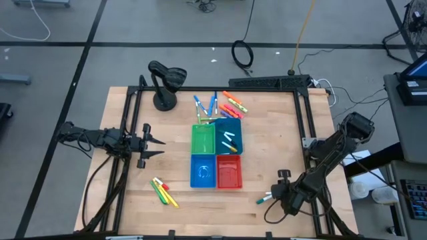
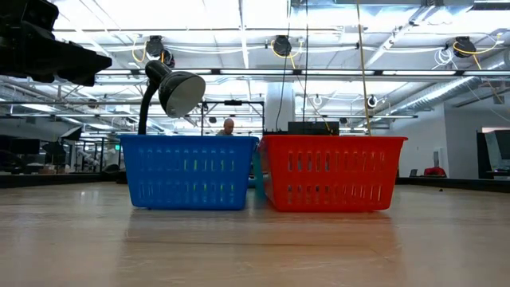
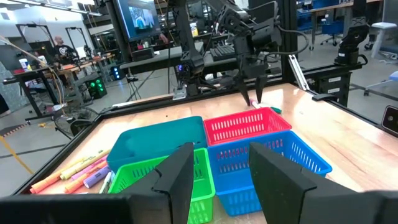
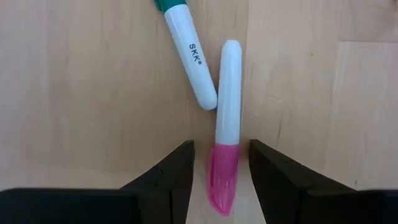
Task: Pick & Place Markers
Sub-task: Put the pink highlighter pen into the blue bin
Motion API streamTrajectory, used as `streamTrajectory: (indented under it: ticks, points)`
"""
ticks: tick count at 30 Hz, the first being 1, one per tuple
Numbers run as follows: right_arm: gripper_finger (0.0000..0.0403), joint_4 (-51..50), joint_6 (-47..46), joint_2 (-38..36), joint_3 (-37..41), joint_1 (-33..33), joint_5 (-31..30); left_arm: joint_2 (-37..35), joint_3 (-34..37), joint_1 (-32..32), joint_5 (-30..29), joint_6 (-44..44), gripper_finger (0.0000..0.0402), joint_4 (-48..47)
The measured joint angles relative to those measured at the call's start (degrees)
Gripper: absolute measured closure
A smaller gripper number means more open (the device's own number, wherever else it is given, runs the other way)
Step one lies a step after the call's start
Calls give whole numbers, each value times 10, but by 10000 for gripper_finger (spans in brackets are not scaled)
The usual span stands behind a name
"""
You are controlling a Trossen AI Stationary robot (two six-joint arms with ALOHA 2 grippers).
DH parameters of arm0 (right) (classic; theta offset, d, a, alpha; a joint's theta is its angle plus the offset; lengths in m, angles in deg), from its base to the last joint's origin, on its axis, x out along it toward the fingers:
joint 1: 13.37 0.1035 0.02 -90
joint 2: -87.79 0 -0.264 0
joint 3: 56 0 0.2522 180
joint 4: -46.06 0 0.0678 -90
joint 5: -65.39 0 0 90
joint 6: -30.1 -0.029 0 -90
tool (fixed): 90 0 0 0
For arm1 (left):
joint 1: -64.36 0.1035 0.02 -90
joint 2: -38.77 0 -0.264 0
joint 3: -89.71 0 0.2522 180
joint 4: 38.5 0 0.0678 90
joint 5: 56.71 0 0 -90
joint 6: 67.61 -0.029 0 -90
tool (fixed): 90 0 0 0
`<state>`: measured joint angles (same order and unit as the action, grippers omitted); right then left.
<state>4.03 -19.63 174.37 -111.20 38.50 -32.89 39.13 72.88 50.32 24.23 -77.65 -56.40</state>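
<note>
Jaws of the right gripper (image 4: 219, 171) straddle, unclosed, a pink-capped marker (image 4: 227, 118) (green-capped marker (image 4: 186, 53) touching), risking dragging 2 together; left gripper (image 3: 219, 177) waits half-open.

Tabletop (image 1: 267, 133): pale wood, light grain.
Bins: green bin (image 1: 203, 139), teal bin (image 1: 229, 130), blue bin (image 1: 203, 171), red bin (image 1: 229, 172); blue and red walls slotted.
Between right fingers (image 4: 174, 180): marker (image 4: 227, 130), white barrel, pink cap.
Beyond those fingers: second marker (image 4: 189, 56), white barrel, green cap, black "SKK" lettering.
Both pairs of fingers black; left fingers (image 3: 180, 180).
Loose markers (image 1: 163, 192): yellow, green, orange.
</note>
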Motion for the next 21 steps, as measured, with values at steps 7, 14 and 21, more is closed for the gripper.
streamTrajectory:
  ticks: [7, 14, 21]
  points:
    - [261, 1, -21, 2, 12, -1, -19, 0, 0, 0, 0, 0, 243, 0]
    - [272, 0, -22, 3, 13, -15, -20, 0, 0, 0, 0, 0, 243, 0]
    - [335, -6, -17, 3, 13, -20, -30, 0, 0, 0, 0, 0, 243, 0]
